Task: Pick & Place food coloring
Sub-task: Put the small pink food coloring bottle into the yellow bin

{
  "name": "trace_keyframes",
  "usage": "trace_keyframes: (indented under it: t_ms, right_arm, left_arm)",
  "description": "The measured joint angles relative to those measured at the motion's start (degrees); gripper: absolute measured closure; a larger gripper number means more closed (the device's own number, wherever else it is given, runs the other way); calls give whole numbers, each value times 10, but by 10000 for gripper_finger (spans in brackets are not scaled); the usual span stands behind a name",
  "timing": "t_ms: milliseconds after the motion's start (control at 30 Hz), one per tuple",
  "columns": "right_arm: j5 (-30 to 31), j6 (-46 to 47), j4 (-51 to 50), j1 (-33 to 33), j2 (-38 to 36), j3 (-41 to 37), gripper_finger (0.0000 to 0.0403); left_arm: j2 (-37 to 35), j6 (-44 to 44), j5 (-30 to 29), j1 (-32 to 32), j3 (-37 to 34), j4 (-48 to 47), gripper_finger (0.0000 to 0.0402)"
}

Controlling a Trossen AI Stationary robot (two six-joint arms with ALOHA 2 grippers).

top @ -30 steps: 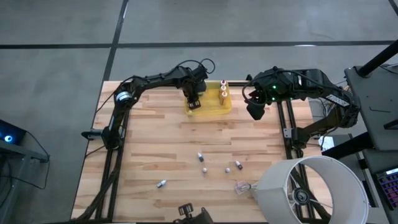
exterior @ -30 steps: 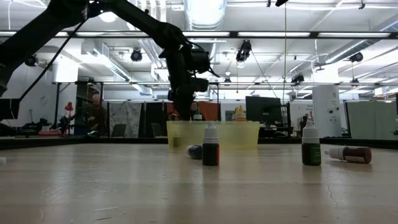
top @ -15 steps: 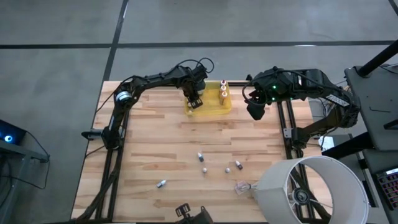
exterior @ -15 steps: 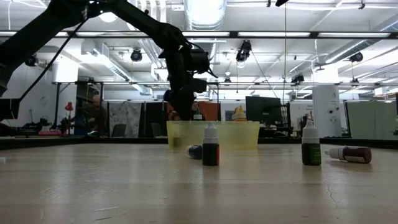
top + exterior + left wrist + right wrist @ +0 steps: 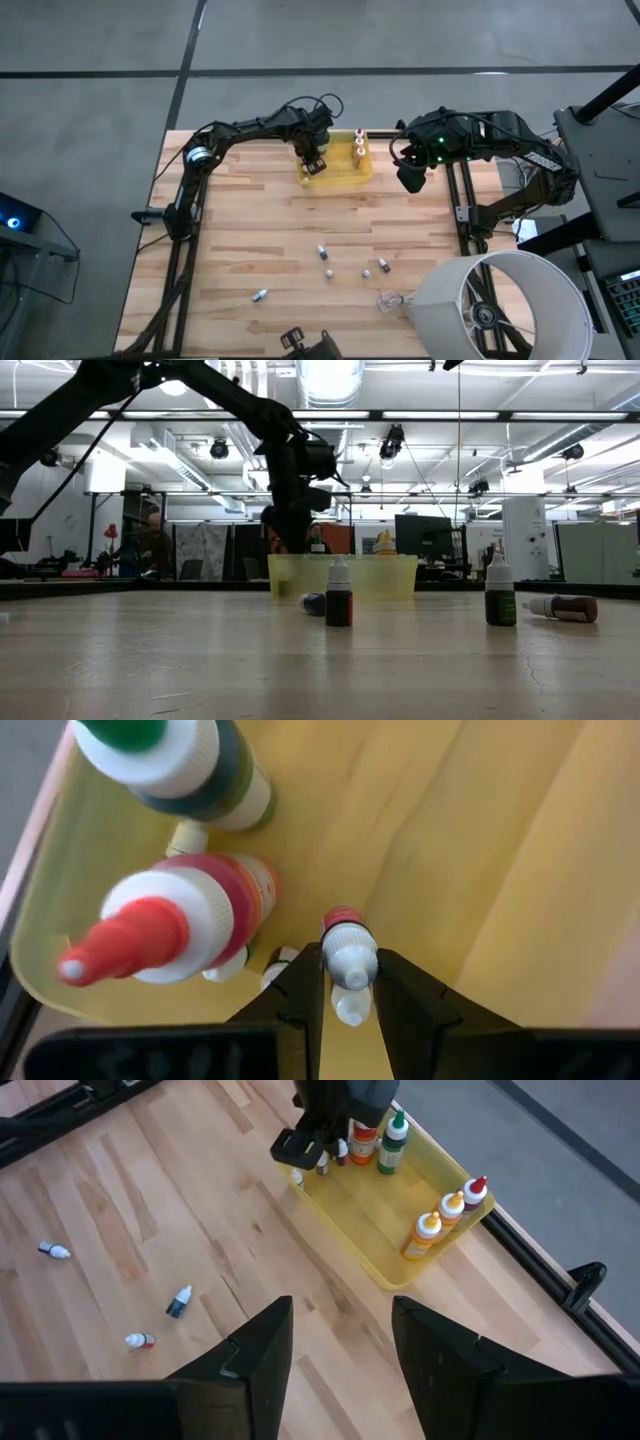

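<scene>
The left gripper (image 5: 350, 995) holds a small red bottle (image 5: 347, 945) in narrow jaws over the yellow tray (image 5: 345, 172), at the desk's (image 5: 250, 240) twelve o'clock; released carelessly, it could topple the standing red-capped bottle (image 5: 175, 925). The right gripper (image 5: 335, 1345) waits, jaws part open.

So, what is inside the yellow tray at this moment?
Inside the yellow tray: three bottles standing at one end, a green-capped bottle and a red-capped one by the left gripper, which holds a small bottle. The arm covers what lies under it.
</scene>
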Motion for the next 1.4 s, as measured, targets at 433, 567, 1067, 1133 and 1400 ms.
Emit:
trace_keyframes:
  t_ms: [433, 567, 1067, 1133, 1400]
  right_arm:
    - [0, 0, 0, 0, 0, 0, 239]
    - [0, 0, 0, 0, 0, 0, 239]
    - [0, 0, 0, 0, 0, 0, 239]
    - [0, 0, 0, 0, 0, 0, 239]
    - [0, 0, 0, 0, 0, 0, 239]
  left_arm:
    - [0, -16, 4, 0, -42, 29, 344]
    - [0, -16, 4, 0, -42, 30, 344]
    - [0, -25, 5, 2, -70, 48, 344]
    - [0, -22, 5, 2, -70, 53, 344]
    - [0, -20, 5, 2, -70, 59, 344]
